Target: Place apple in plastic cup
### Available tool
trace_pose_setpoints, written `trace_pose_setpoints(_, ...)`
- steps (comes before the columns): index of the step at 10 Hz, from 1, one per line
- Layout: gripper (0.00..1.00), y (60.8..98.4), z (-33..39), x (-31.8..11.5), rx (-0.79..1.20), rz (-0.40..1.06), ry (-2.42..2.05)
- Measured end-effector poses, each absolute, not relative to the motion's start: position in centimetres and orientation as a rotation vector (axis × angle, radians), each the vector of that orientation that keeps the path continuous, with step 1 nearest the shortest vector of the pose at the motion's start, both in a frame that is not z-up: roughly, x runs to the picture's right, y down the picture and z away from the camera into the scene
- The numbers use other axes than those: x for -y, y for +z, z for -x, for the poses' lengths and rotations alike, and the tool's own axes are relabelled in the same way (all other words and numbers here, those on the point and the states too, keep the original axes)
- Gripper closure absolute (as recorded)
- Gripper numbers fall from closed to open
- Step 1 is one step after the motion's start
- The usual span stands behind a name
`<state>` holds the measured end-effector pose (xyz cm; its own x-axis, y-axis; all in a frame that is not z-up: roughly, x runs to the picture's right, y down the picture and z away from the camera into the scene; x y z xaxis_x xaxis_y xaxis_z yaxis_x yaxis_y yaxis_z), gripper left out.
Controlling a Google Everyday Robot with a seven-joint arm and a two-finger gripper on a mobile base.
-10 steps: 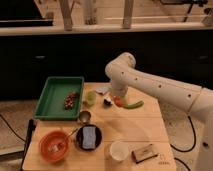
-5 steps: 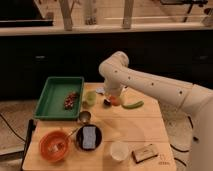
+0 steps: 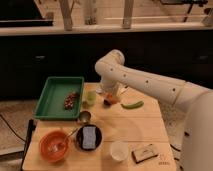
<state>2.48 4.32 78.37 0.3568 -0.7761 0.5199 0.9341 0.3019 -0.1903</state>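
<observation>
1. White arm (image 3: 150, 87) reaches from the right side across the wooden worktop (image 3: 145, 127), elbow raised near the back edge, wrist angled down toward the left-centre.
2. Claw (image 3: 111, 98) sits high over the worktop, just right of the plastic cup (image 3: 91, 97). It is clenched.
3. Apple (image 3: 112, 100) shows as a small orange-red patch right at the claw's tip, well above the worktop; it is held. It is beside the plastic cup, not inside it.
4. Plastic cup is translucent light green, upright, standing just off the right edge of the green tray (image 3: 56, 90).
5. Green tray lies at the back left; a dark brownish cluster of small items (image 3: 71, 99) rests near its right side.
6. Long green vegetable (image 3: 132, 105) lies flat to the right of the apple, under the forearm.
7. Small metal cup (image 3: 84, 117) stands in front of the tray's near right corner.
8. Front row, left to right: orange bowl (image 3: 53, 144) with a utensil in it, dark bowl (image 3: 89, 137) holding a pale rectangular object, white round cup (image 3: 119, 150), flat brown packet (image 3: 145, 153).
</observation>
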Motion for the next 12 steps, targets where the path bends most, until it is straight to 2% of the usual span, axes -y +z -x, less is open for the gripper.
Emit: trace_pose_setpoints(12,0.97,81.6,0.3,-2.9,0.422,0.482,-1.193)
